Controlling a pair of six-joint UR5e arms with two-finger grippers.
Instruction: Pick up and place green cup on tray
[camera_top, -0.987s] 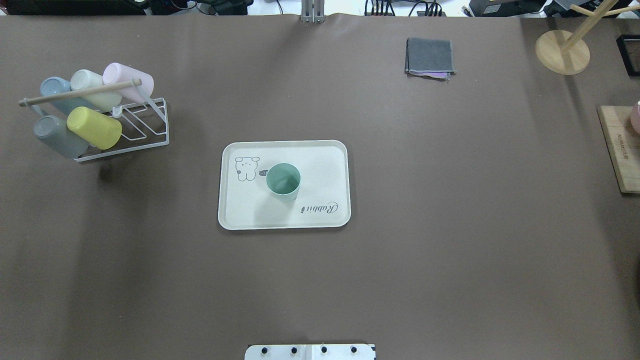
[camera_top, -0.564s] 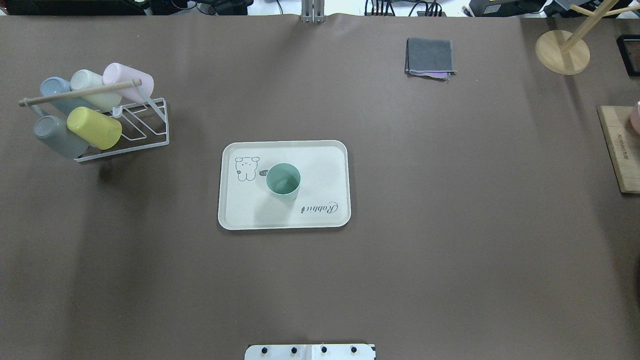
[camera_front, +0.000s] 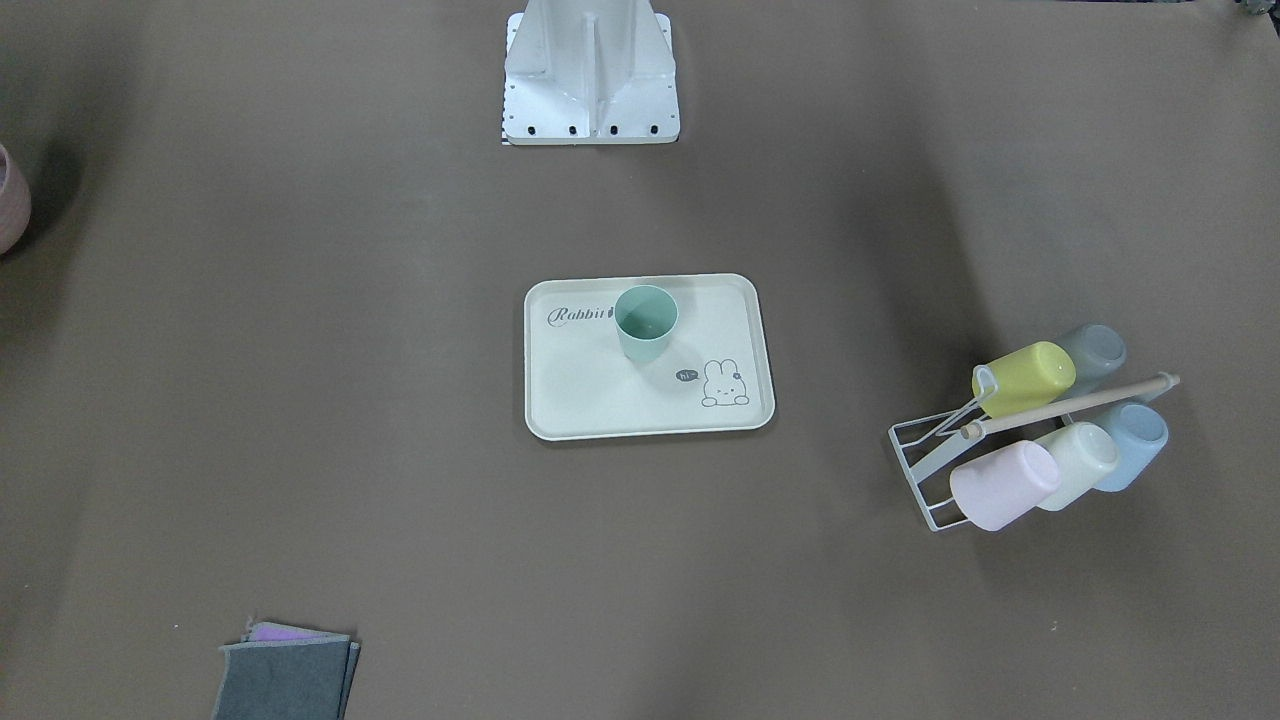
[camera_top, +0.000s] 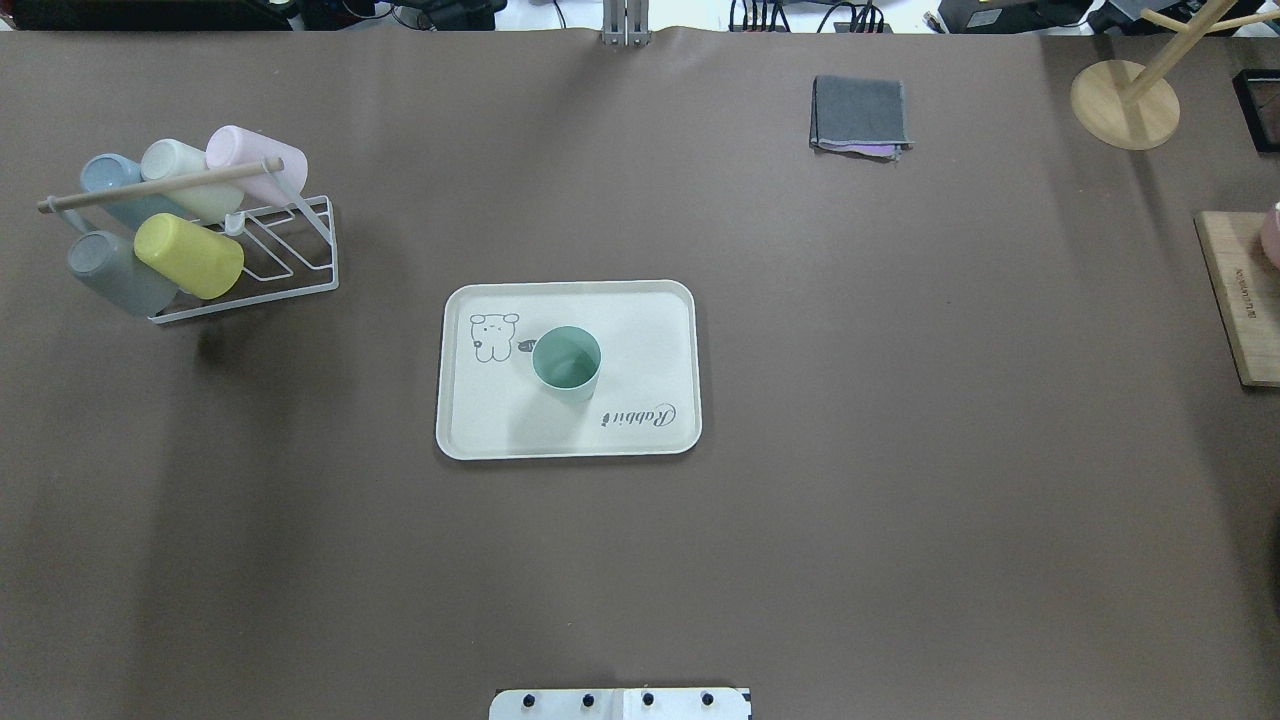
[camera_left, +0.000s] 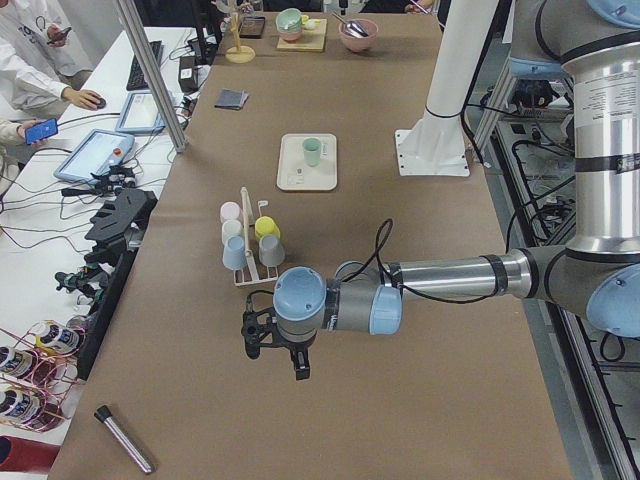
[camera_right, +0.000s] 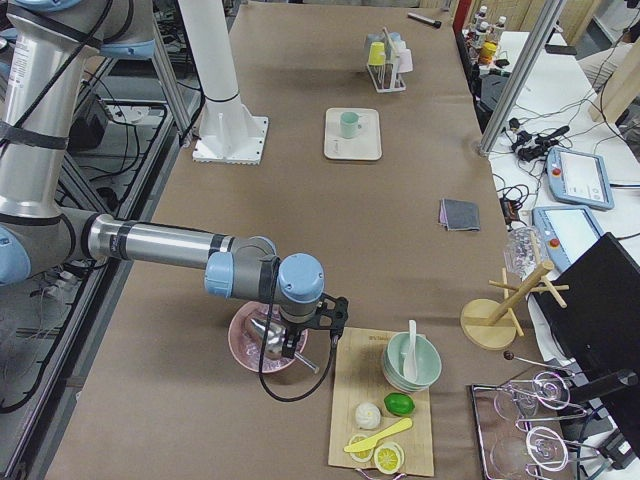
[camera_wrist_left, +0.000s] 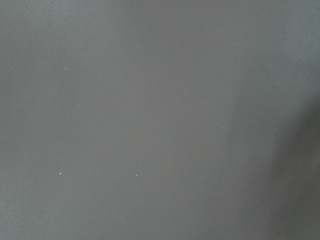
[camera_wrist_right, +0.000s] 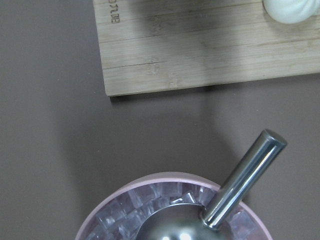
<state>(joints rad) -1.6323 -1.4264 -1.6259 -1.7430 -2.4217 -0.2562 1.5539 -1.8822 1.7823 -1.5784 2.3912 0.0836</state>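
The green cup (camera_top: 566, 362) stands upright on the tray (camera_top: 640, 310), centre of the overhead view. Its position has not changed over the last second, so placement appears complete. The left pincer (camera_left: 272, 345) and right pincer (camera_right: 300, 340) hang well apart from the tray. Both are open.

- Evenly lit from overhead; sharp in fixed views.
- Soft pale shadow on the tray (camera_top: 660, 310) beside the green cup (camera_top: 566, 363).
- Broad dim bands across the counter (camera_top: 900, 450) left of the tray.
- Featureless grey in left wrist view, darker rightward.
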